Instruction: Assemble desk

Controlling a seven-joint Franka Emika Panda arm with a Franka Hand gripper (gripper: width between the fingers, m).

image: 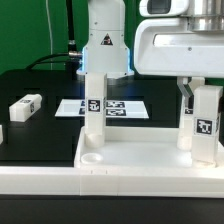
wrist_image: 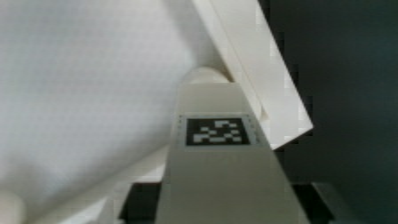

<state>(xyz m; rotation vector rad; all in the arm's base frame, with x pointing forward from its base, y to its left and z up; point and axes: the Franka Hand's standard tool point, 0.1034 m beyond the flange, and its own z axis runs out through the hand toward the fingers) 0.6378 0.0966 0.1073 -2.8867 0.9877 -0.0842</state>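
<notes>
The white desk top (image: 140, 158), a tray with a raised rim, lies at the front. One white tagged leg (image: 93, 115) stands upright at its far corner on the exterior view's left. My gripper (image: 200, 98) is shut on a second tagged leg (image: 206, 128) and holds it upright at the near corner on the exterior view's right. In the wrist view that leg (wrist_image: 222, 150) runs from between my dark fingers (wrist_image: 153, 200) down to the desk top's rim (wrist_image: 249, 60). My gripper (wrist_image: 228, 205) clamps its upper end. Whether the leg sits in a socket is hidden.
The marker board (image: 125, 106) lies flat on the black table behind the desk top. A loose white leg (image: 25, 105) lies on the exterior view's left, and another white part (image: 2, 133) sits at that edge. A long low white rail (image: 35, 185) runs along the front.
</notes>
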